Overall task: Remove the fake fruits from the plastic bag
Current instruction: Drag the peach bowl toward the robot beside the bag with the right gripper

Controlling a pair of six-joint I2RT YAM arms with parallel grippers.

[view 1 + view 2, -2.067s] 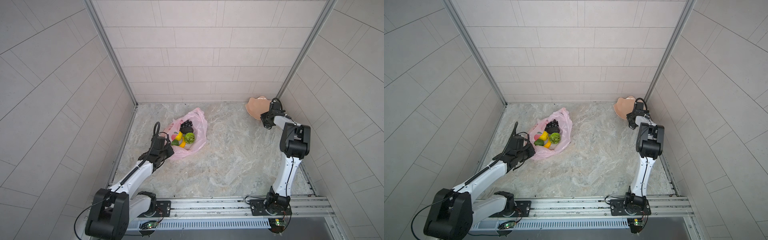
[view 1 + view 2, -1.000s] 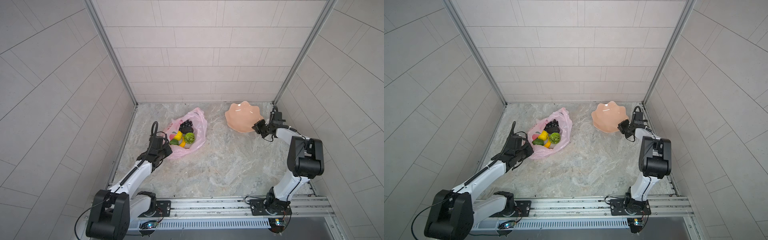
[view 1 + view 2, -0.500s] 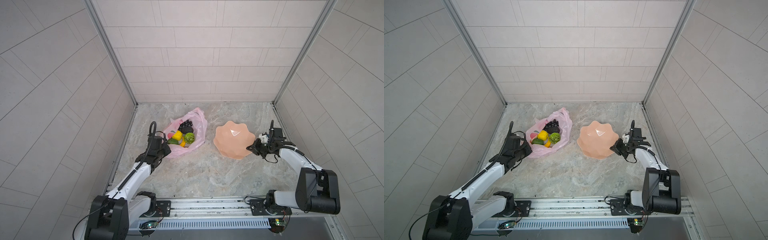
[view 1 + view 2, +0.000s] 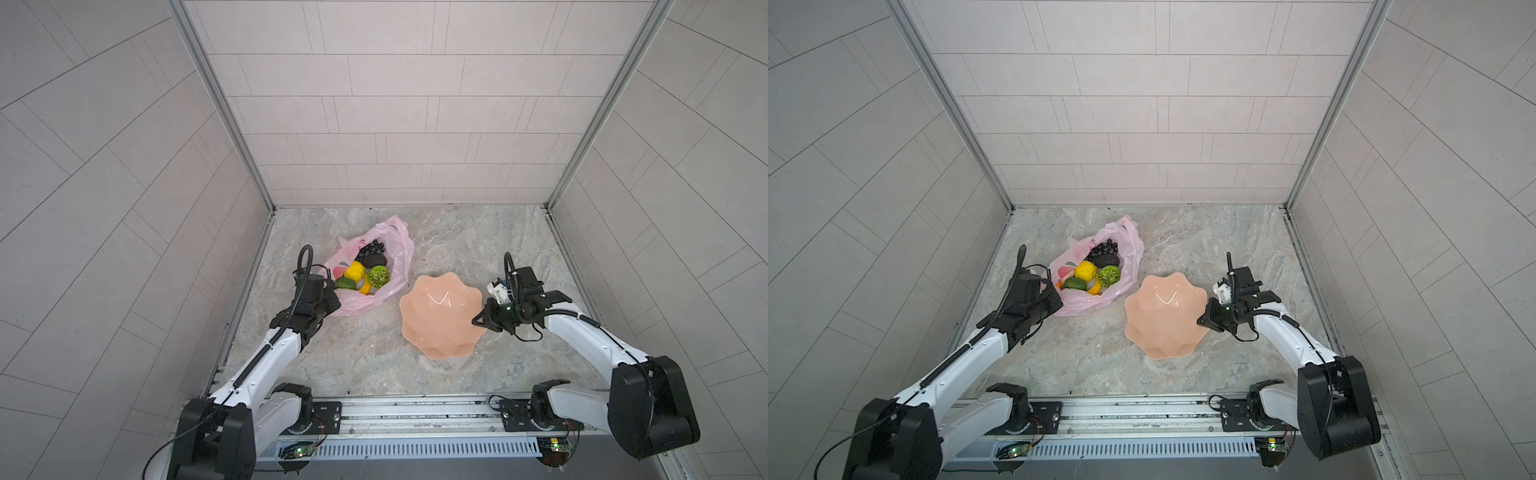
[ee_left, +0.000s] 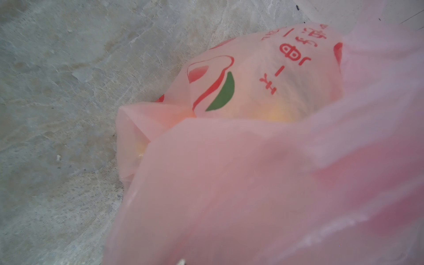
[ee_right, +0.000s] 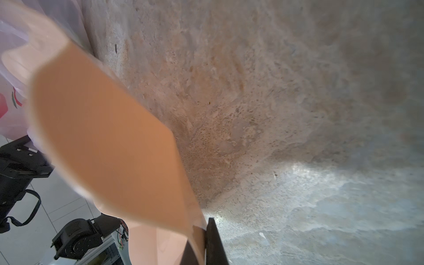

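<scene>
While the fake fruits (image 4: 360, 275) still sit in the open plastic bag (image 4: 400, 248) at the far left of the surface (image 4: 478, 237), your right gripper (image 4: 478, 322) has swung the peach dish (image 4: 440, 320) from the far-right corner to just right of the bag, clamped tight on its rim. Your left gripper (image 4: 332, 296) is closed, seemingly pinching the bag's near-left edge. Landing spot looks ready; no fruit out yet.

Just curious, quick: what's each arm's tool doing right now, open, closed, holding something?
Left tool: closed, apparently pinching the plastic bag at its edge.
Right tool: closed on the rim of the peach dish.
</scene>
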